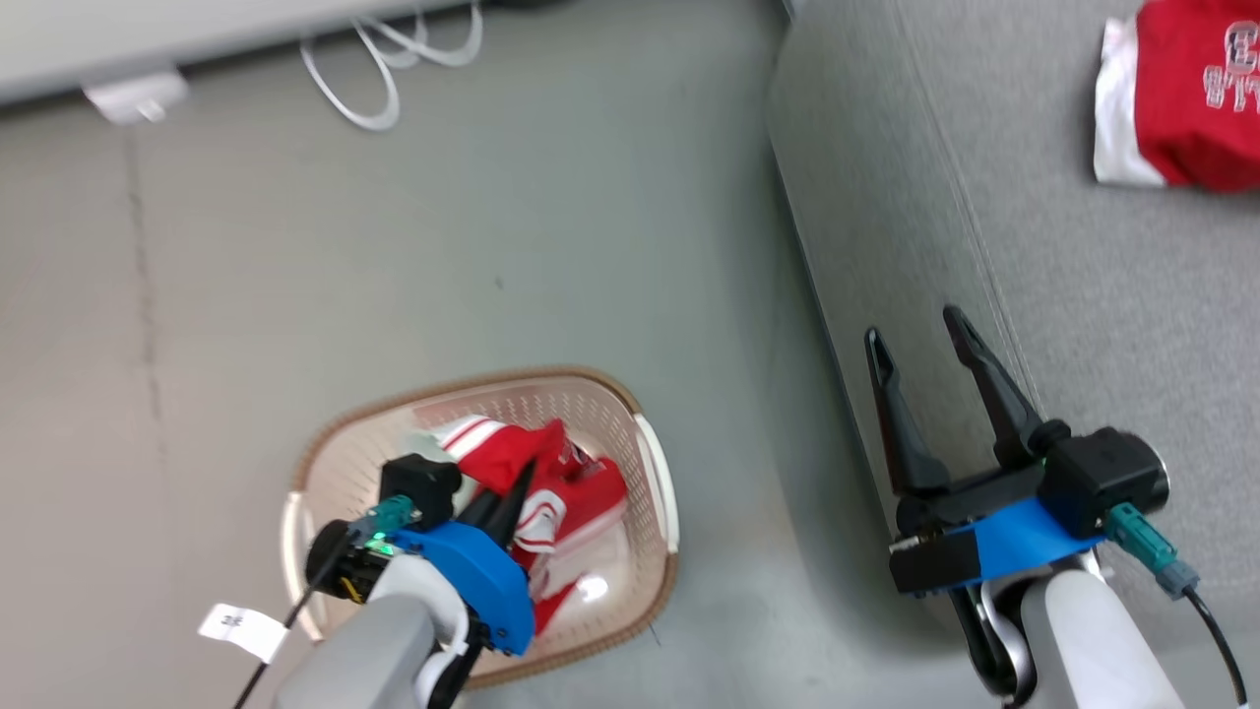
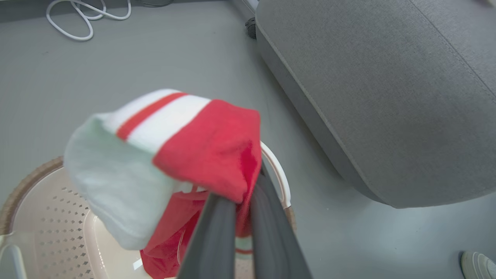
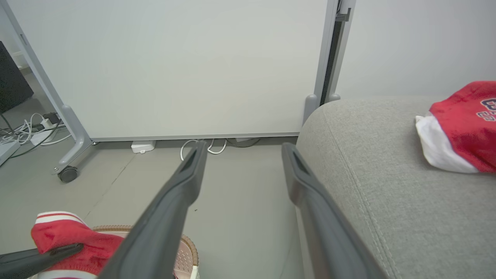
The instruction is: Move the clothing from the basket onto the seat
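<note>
Clothing, a bright red soft-fabric garment (image 1: 581,492) with white stripes, pinched in the left gripper (image 1: 512,492) jaws over the cream-white perforated oval plastic basket (image 1: 551,379) at seven o'clock in the head view, second red garment (image 1: 1191,98) lying on the light-grey upholstered seat (image 1: 1083,295) at two o'clock, right gripper (image 1: 915,330) at four o'clock with jaws spread and empty.

The head view looks steeply down on the floor (image 1: 541,246), with the basket (image 1: 512,376) at lower left and the seat (image 1: 1083,295) at right. The left wrist view hangs close over the same basket, the clothing (image 2: 209,155) just before its lens, facing the seat. The right wrist view is low, looks level toward a white panel (image 3: 193,69), and shares both
</note>
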Controlling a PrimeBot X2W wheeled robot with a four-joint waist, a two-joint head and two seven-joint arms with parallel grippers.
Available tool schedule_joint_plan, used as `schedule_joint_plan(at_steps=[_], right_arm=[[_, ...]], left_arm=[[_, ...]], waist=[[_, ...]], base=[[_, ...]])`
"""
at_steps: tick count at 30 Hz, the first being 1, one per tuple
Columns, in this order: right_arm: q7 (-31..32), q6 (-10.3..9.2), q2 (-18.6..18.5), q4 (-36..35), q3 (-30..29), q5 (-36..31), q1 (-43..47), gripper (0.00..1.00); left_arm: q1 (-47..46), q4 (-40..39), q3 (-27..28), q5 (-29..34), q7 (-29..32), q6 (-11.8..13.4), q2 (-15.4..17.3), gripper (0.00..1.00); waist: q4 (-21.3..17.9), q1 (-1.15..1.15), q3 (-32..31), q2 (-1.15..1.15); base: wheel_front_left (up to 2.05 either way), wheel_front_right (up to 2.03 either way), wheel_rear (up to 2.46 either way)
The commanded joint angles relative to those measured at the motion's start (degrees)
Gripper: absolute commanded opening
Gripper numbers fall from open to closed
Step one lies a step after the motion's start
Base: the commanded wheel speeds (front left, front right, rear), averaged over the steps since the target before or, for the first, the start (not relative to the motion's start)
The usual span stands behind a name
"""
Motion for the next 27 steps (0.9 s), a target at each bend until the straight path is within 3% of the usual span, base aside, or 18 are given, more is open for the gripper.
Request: schedule_joint_plan(at_steps=[1,10,27], right_arm=[[-0.12,0.03,-0.06,0.18,-0.28,-0.16,0.7,1.0],[1.15,0.03,-0.05,1.21,-0.9,-0.12,4.72,1.0],[2.48,0.03,-0.05,1.14,0.11,1.18,8.61,1.0]], left_arm=[[0.54,-0.44,-0.18,0.42,-0.28,-0.09,-0.25,0.0],[0.52,-5.52,-2.65,2.8,-0.28,-0.09,-0.67,0.0],[-6.8,-13.66,-7.44,3.83,-0.29,-0.09,-1.11,0.0]], waist=[[3.34,0.02,-5.02,-0.01],[6.94,0.02,-13.42,-0.01],[9.33,0.02,-20.18,-0.01]], base=[[0.0,0.0,0.0],[0.0,0.0,0.0],[0.0,0.0,0.0]])
